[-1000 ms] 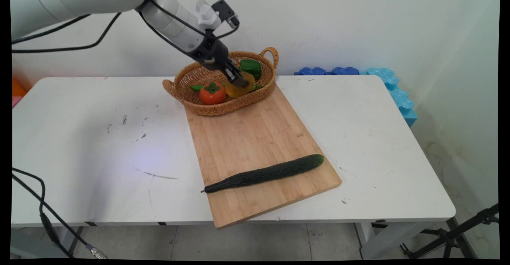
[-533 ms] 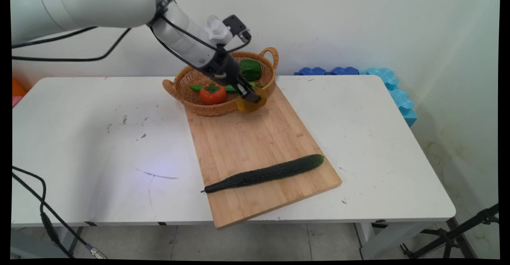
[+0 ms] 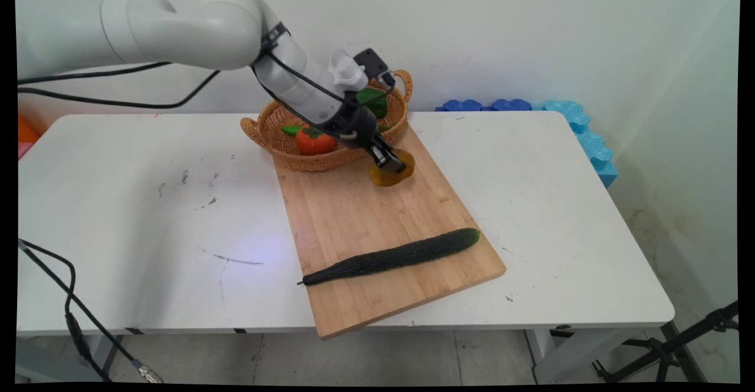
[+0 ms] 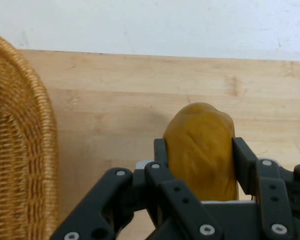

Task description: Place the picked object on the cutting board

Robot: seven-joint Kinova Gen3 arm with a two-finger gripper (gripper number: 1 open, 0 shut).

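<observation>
**Over the board's far end: yellow fruit clamped in the fingers**

Above the far end of the cutting board [image 3: 377, 227], just clear of the basket's near rim, the gripper [image 3: 389, 161] holds a rounded mustard-yellow fruit [image 3: 391, 173]. The two black fingers [image 4: 243, 159] press on its opposite sides. Hand view shows its skin smooth, slightly dimpled and waxy, its body a plump oval [image 4: 204, 147]. Whether it touches the wood or hangs just over it, cannot tell.

Board: pale bamboo, rectangular, strip-grained, lying askew on the white bench [image 3: 147, 203], one near corner jutting past the bench edge.

Basket [image 3: 283, 144]: oval wicker, tightly woven, tan, with a loop handle at each end. It sits at the board's far end. Inside lie a round orange-red persimmon-like fruit [image 3: 312, 140] with a green calyx and a blocky green pepper [image 3: 373, 101], partly hidden by the arm.

Cucumber [image 3: 392, 256]: long, dark green, finely bumpy, tapering to a thin stem. It lies diagonally across the board's near half, well apart from the gripper.

Bench surface is scuffed with grey marks. Blue foam pieces [image 3: 566, 122] with scalloped edges lie along the far right edge.
</observation>
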